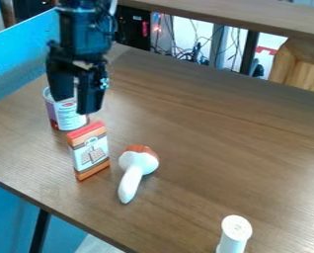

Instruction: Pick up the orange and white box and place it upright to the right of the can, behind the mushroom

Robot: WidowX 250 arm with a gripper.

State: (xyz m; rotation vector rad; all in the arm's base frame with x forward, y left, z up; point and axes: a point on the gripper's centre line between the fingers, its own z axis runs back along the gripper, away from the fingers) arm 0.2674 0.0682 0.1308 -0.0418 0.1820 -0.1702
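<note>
The black gripper hangs at the upper left with its two fingers apart and nothing visible between them. Its fingertips overlap the view of a can with a white and purple label, hiding part of its top; whether they touch it I cannot tell. Just in front of the can, an orange and white box with a red top stands upright. To the box's right lies a toy mushroom, its white stem pointing toward the front edge and its brown-orange part at the back.
A white cylindrical container with a ridged lid stands near the bottom right of the brown table. A blue panel borders the table at the left. Cables and a wooden piece show beyond the back edge.
</note>
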